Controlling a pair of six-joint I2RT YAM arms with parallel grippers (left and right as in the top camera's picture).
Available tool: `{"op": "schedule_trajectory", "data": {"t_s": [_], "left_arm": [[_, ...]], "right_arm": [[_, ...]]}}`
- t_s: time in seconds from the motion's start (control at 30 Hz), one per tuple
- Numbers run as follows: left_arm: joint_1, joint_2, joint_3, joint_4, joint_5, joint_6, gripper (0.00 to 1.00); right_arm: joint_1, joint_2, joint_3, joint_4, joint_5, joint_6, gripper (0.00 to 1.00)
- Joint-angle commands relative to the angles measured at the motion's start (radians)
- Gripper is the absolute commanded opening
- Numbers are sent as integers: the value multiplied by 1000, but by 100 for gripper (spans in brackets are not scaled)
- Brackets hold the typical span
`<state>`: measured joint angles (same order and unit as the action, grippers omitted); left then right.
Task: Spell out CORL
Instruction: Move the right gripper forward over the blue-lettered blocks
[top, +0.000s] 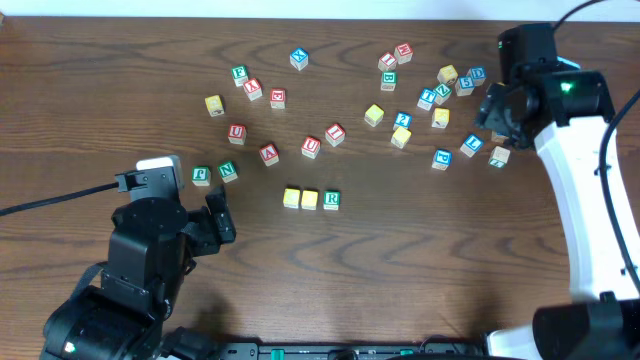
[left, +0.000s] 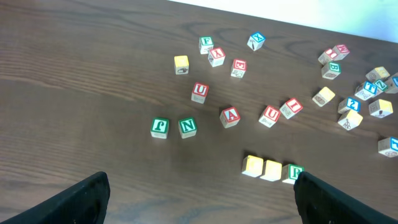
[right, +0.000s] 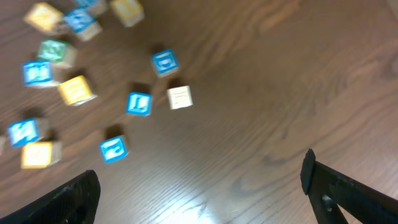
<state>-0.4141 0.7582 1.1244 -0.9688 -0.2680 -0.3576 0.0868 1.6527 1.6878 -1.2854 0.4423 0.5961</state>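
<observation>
Right gripper (top: 495, 118) is wide open with nothing in it, hanging right by the blue L (top: 471, 144), probably lining up the grab. Left gripper (top: 221, 217) is open and empty too, off beside the two yellow cubes (top: 291, 198) and R (top: 331, 200), lined up waiting for L.
</observation>
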Motion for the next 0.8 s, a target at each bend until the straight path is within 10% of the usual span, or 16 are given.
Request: {"op": "schedule_trajectory", "data": {"t_s": [0.0,0.77], "left_arm": [[3,-1,20,-3,-14,14,93],[3,-1,20,-3,-14,14,93]], "right_arm": [[-31,86,10,-2,19,63,99],[-33,344,10,159,-120,87,99]]}}
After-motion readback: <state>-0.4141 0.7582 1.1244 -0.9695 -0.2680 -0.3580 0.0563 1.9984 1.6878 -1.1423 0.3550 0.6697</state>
